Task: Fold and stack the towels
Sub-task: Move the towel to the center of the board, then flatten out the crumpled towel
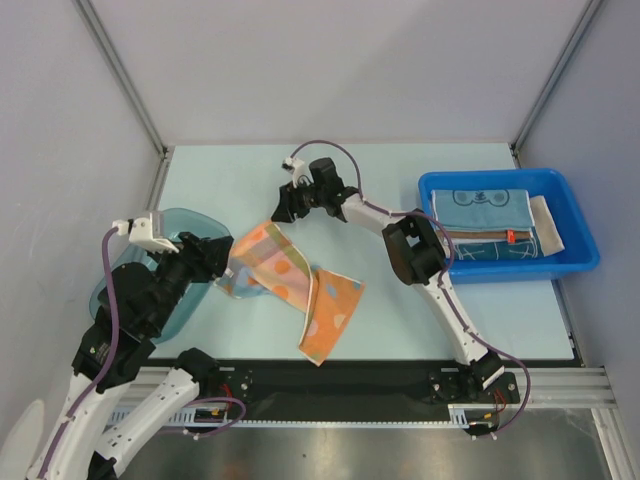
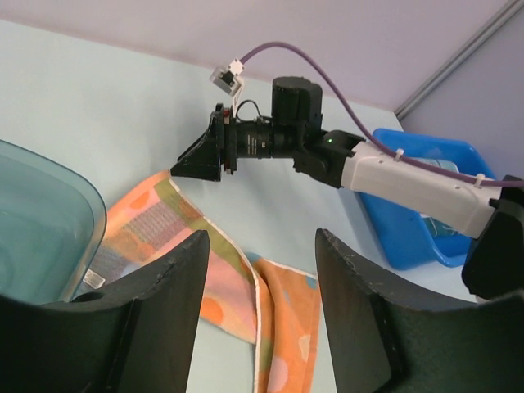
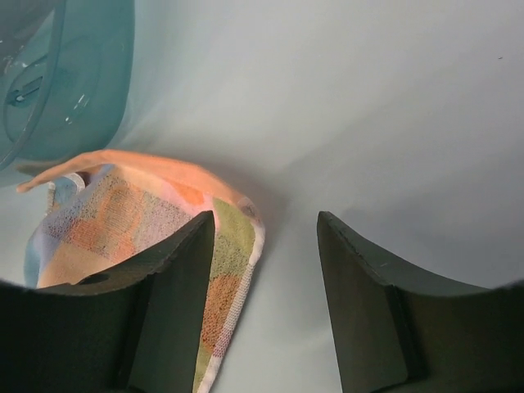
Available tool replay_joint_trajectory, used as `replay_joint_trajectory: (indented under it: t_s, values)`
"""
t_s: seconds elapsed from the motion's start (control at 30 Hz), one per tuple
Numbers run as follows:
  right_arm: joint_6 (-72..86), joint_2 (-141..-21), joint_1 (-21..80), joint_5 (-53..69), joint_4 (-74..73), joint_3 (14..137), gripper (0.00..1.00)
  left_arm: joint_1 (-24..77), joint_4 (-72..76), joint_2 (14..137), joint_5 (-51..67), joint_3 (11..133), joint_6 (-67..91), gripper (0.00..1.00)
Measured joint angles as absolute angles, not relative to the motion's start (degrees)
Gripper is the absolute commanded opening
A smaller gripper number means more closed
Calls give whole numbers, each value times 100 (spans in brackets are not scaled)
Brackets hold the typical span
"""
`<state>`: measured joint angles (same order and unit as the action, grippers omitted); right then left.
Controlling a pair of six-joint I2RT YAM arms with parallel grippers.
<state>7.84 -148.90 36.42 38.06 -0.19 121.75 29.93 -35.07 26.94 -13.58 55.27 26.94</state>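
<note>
Looking down from the top view, you have the left gripper at the near-left edge of the orange towel. The towel lies unfolded and rumpled on the counter, stretching away from that gripper. The right gripper hangs just beyond the towel's far corner. Around and behind the left gripper sits the translucent teal tub. Well away from both grippers, behind the right arm, the blue bin holds folded towels.

In the left wrist view, your left gripper stands wide apart with nothing between its fingers. The orange towel lies ahead of and below them, the tub is off to their left, and the right gripper is poised at the towel's far corner.

In the right wrist view, your right gripper is likewise parted and holds nothing. The towel's corner lies under and beside its left finger, with bare counter showing between the fingers.
</note>
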Motion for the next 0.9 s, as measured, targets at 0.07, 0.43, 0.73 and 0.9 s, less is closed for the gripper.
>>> replay_joint_trajectory:
  t_s: [0.07, 0.43, 0.73, 0.9]
  values:
    - [943, -14986, 3623, 3940, 115, 12186, 58, 2993, -3472, 2672, -1402, 5570, 2681, 61]
    - [1411, -15259, 3763, 4366, 602, 12250, 5, 2993, -3395, 2674, -1439, 5577, 2534, 59]
    - [1688, -14011, 3470, 3920, 620, 10320, 0, 2991, -3192, 3162, -1258, 5583, 2180, 58]
    - [1601, -12960, 3133, 3507, 30, 9522, 0, 2991, -3159, 4099, -928, 5647, 2097, 60]
